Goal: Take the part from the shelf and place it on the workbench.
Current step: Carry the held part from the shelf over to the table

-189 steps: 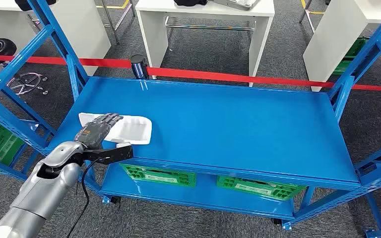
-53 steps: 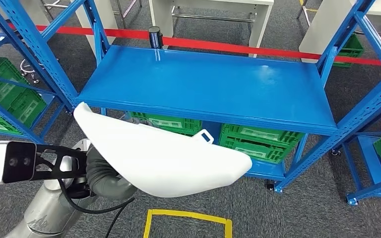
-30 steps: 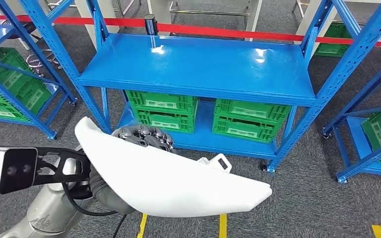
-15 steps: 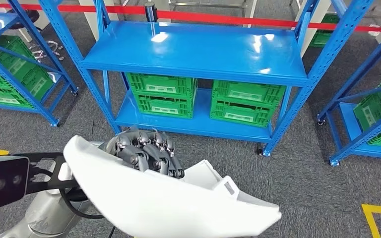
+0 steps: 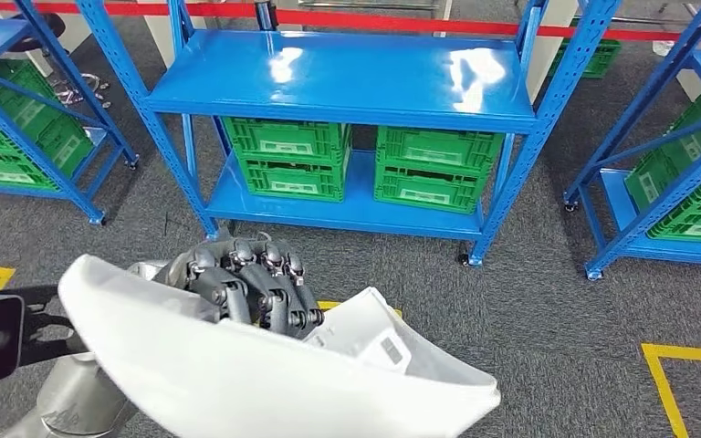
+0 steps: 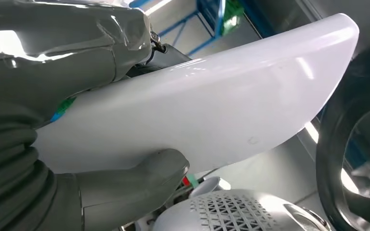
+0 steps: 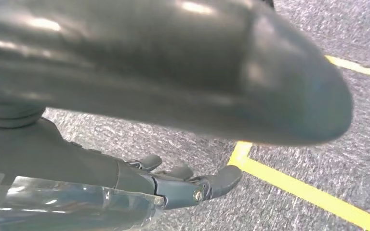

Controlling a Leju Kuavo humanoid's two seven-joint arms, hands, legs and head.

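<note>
Overhead light is bright and even from my head camera. White glare patches sit on the glossy blue metal shelf top (image 5: 347, 78). The smooth white curved plastic part (image 5: 265, 383) is near overexposed, with soft sheen streaks at my left wrist. My right wrist picture is dimmer; the dark rounded cover (image 7: 173, 67) close to the lens is blurred, and the grey carpet (image 7: 318, 159) is streaked.

The white part (image 5: 265, 383) runs off the bottom of the head frame and hides the left robot hand's (image 5: 246, 285) palm and thumb. At lower left of the right wrist frame, the right robot hand (image 7: 192, 185) is in plain view; its fingers are loosely open and hold nothing.
</note>
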